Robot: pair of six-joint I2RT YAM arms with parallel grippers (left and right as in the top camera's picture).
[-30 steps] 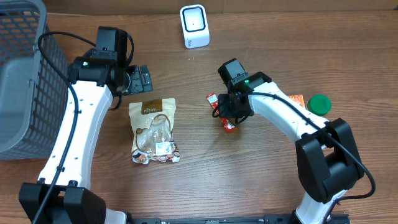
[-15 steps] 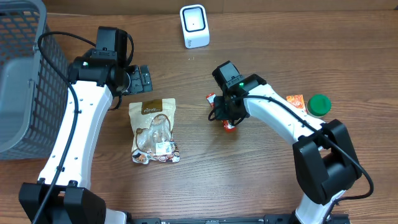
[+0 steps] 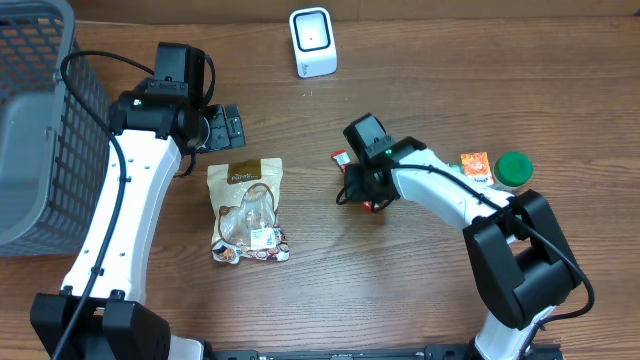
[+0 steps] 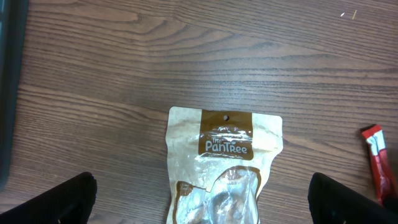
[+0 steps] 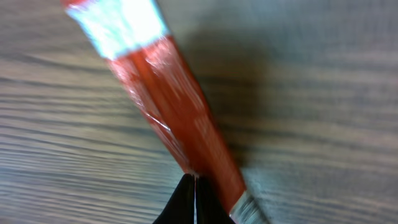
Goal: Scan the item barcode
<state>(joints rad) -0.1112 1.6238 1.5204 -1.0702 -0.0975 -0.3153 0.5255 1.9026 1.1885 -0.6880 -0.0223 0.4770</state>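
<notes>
Near the table's middle, the right gripper (image 5: 194, 190) stands closed, its tips meeting at the edge of a red snack wrapper (image 5: 180, 112).

Reaching in from the near right corner, the right arm bends at the elbow and points its wrist down over the wrapper, which lies flat on the wooden table (image 3: 300, 300), well apart from the white barcode scanner (image 3: 313, 42) at the far edge. Whether the tips pinch the foil or only touch it cannot be told, and the wrapper's print is too blurred to read. The left arm stretches up the left side beside a grey basket (image 3: 30, 120). The left gripper (image 3: 228, 128) is spread wide and empty above the table, just beyond the top of a brown pouch (image 4: 224, 168) labelled "The PanTree". An orange packet (image 3: 476, 163) and a green lid (image 3: 514, 168) lie beside the right forearm.
</notes>
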